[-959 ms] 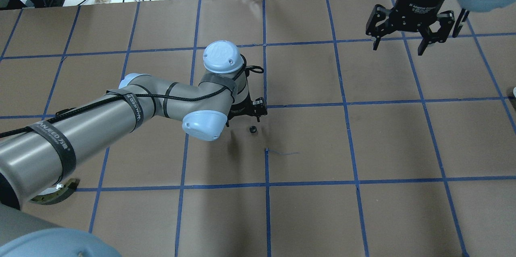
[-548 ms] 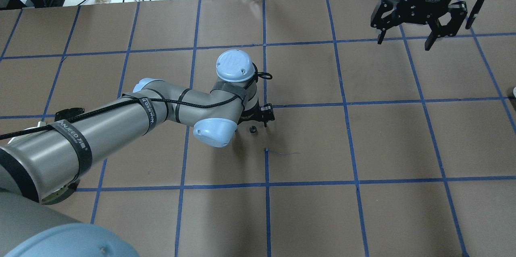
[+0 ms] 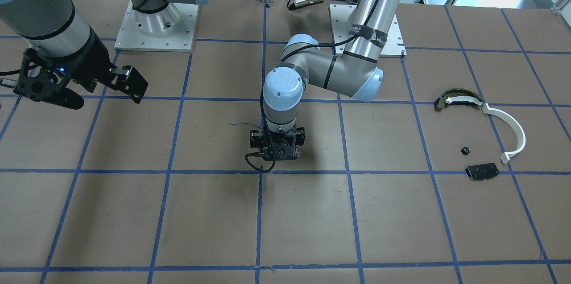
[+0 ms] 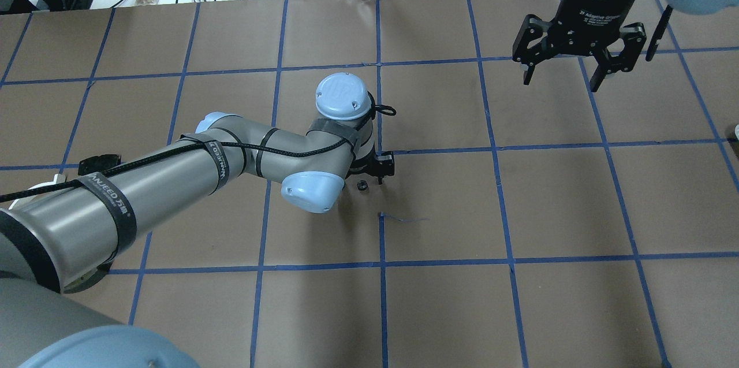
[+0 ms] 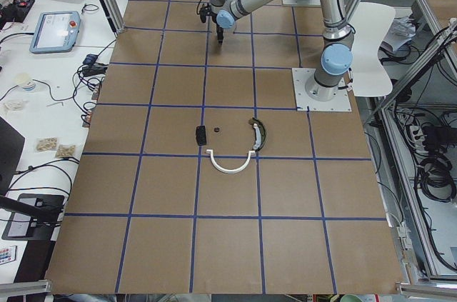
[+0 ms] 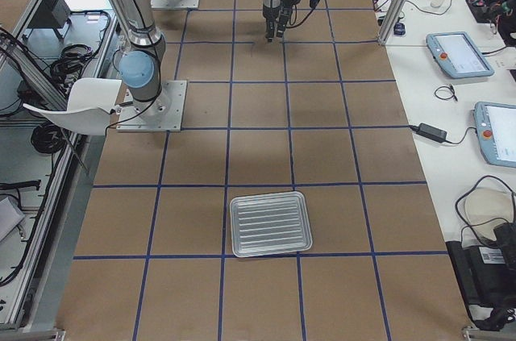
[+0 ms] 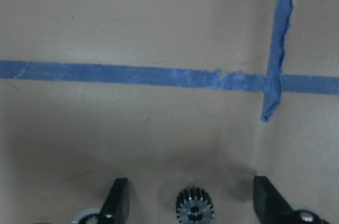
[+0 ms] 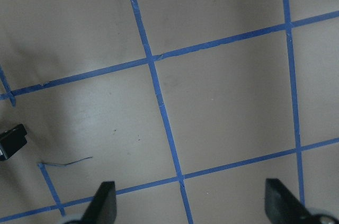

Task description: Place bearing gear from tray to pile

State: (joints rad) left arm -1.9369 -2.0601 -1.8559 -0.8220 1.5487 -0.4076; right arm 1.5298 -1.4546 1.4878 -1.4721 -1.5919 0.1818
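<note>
- The bench (image 4: 519, 298) is covered in matte brown paper, ruled into squares by slightly frayed blue tape.
- The bearing gear (image 7: 194, 209) is small, dark and finely toothed, with a pale hub and a centre hole. It lies on the paper near mid-bench, just beside a tape crossing.
- The left gripper (image 7: 189, 198) hangs over it with its jaws spread, one finger on each side and neither touching the gear.
- The right gripper (image 4: 561, 82) is raised over the bench's right half, its jaws wide apart and empty.
- The tray (image 6: 270, 224), ribbed bare metal with rounded corners, sits toward the right end.
- The pile lies toward the left end: a thin white arc strip (image 3: 513, 128), a dark olive-edged piece (image 3: 455, 98), a flat black plate (image 3: 482, 171) and a small dark part (image 3: 465, 150), with bare paper between it and the gear.
</note>
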